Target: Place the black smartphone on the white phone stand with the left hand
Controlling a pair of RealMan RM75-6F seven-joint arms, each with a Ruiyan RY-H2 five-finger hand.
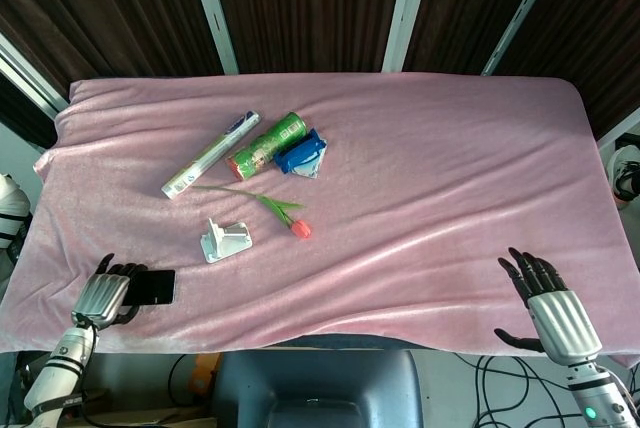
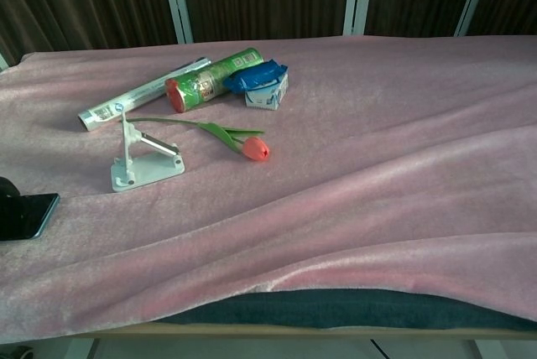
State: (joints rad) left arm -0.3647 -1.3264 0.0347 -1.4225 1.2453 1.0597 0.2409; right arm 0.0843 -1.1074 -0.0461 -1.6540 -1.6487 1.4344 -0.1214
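Head view shows our left robot hand (image 1: 102, 297) at the near left edge of the table (image 1: 450, 178), its fingers wrapped over the left end of the black smartphone (image 1: 150, 287), which is just being lifted off the pink cloth. We read that as a grasp, though a shallow one. Our right robot hand (image 1: 548, 310) hangs released, fingers spread, off the near right corner.

The white phone stand (image 1: 226, 239) sits near the phone, further in, with the tulip (image 1: 300, 229) just beside it. We judge the main risk to be the phone slipping from so thin an end grip during the lift, or the soft cloth bunching and tipping the light stand.

Chest view shows the stand's upright back and angled rest, but only a sliver of the phone at its left border and a bit of our left hand.
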